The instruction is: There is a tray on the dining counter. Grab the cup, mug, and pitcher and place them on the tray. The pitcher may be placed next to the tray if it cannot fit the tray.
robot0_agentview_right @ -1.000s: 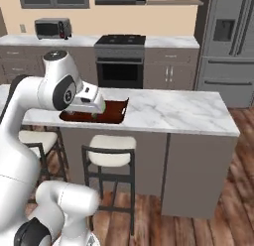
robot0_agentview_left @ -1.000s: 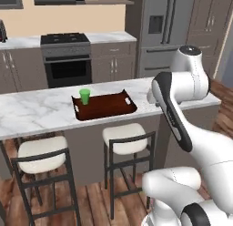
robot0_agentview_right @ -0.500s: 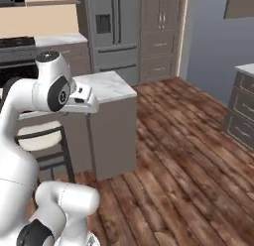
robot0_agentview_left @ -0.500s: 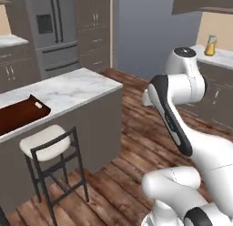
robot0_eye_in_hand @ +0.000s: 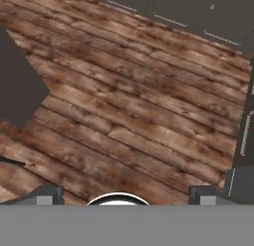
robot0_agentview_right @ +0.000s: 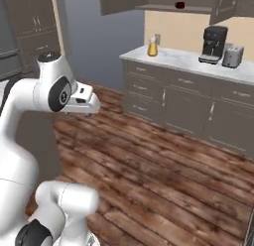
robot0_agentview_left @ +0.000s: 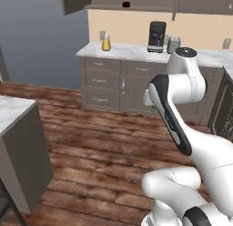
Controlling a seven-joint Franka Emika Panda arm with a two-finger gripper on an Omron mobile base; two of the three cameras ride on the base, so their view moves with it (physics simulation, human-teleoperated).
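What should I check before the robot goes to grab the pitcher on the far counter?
1. Pitcher located, upright near the left end of the worktop: ok.
2. Gripper open and holding nothing: ok.
3. Floor between the robot and the cabinets free of obstacles: ok.
4. Pitcher within arm's reach: not ok, probably needs more driving.
5. Space around the pitcher for a grasp; the coffee machine stands well to its right: ok.
6. Location of the mug: cannot tell.
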